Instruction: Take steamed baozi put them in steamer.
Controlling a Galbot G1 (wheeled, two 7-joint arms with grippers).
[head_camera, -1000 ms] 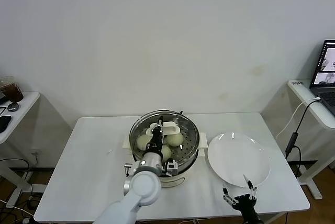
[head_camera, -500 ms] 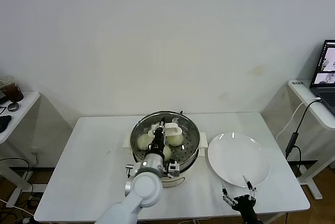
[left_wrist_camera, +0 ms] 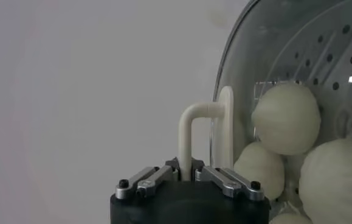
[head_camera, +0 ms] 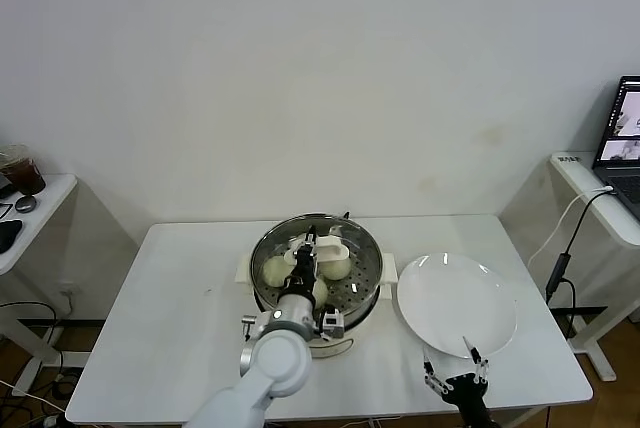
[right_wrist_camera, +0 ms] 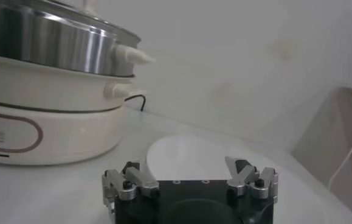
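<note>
Holding the glass lid (head_camera: 315, 256) by its white handle (left_wrist_camera: 207, 135), my left gripper (head_camera: 306, 250) sits clamped tight at mid-frame over the steamer (head_camera: 368, 293). The buns (head_camera: 274, 270) are already inside on the perforated tray, and the plate (head_camera: 456, 303) at right is bare. I judge this the closing step: next I'd seat the lid level on the rim, then let go. My right gripper (head_camera: 455, 369) waits wide open and empty, low right.
</note>
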